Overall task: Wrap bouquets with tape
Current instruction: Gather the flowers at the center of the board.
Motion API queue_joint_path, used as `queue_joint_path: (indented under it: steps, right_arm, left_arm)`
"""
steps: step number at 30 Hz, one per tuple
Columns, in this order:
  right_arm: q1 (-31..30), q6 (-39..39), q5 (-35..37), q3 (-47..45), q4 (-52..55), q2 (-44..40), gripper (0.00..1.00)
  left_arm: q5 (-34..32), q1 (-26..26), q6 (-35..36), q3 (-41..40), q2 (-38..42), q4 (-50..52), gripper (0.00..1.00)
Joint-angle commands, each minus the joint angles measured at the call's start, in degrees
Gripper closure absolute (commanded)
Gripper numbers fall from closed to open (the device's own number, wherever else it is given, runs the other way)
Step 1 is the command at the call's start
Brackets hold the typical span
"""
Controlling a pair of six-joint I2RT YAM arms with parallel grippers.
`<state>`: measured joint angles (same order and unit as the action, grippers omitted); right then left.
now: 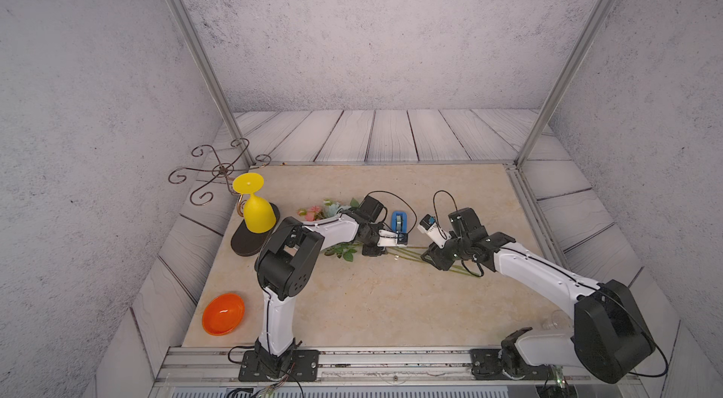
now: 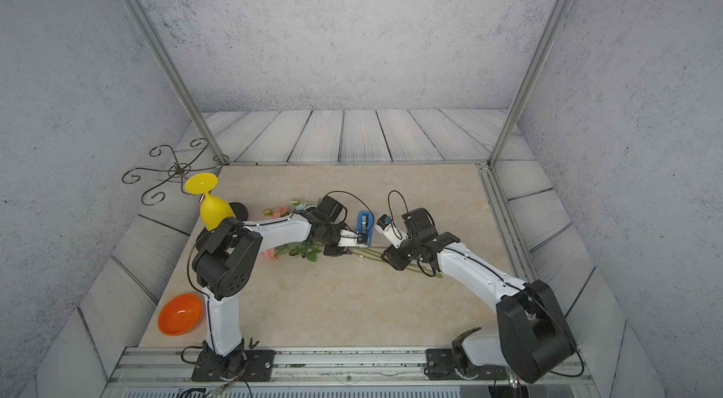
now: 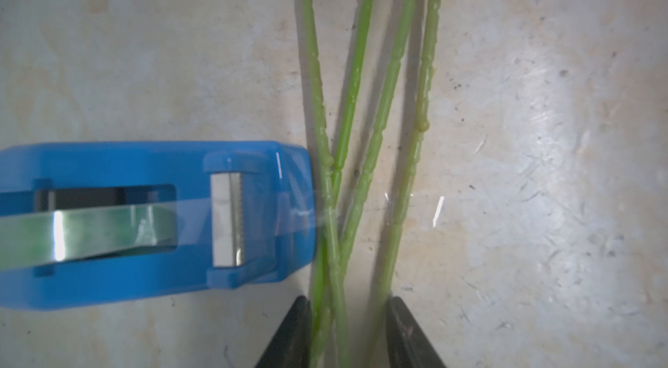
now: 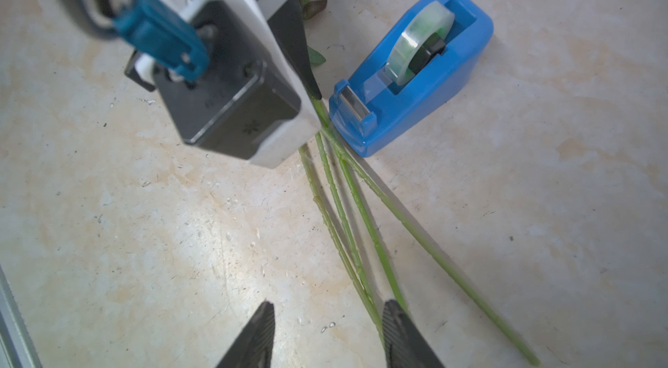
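Bouquets [image 1: 311,214] flat on table [image 3: 542,167], stems [image 3: 355,69] butting cutter end of tape dispenser [image 3: 108,275], likely so tape draws straight across. Left claw [image 3: 347,330] brackets stems, grip uncertain; right claw [image 4: 329,337] half-open, empty, over stem ends.

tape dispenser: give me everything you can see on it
The tape dispenser is a glossy blue plastic wedge, upright on the table. A translucent roll on a black hub sits in its slot; a clear strip runs to the serrated metal cutter at the low nose. That nose touches the green stems.
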<state>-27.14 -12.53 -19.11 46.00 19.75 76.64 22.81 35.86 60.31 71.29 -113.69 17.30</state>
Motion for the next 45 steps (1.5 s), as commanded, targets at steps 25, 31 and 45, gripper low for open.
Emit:
queue_joint_path:
  steps: [25,31,45]
  right_arm:
    - [0.04,-1.61,0.55,6.51,2.27,8.82,0.52]
    - [1.64,-2.89,-0.84,11.57,7.03,14.42,0.51]
    - [2.13,-4.41,1.45,8.50,5.47,10.81,0.29]
  left_arm:
    - [-4.53,0.97,-2.51,-4.90,2.99,-7.44,0.90]
    - [-1.77,0.97,-0.75,-3.54,1.85,-3.66,0.85]
    - [-2.11,0.80,-2.56,2.17,2.27,2.65,0.69]
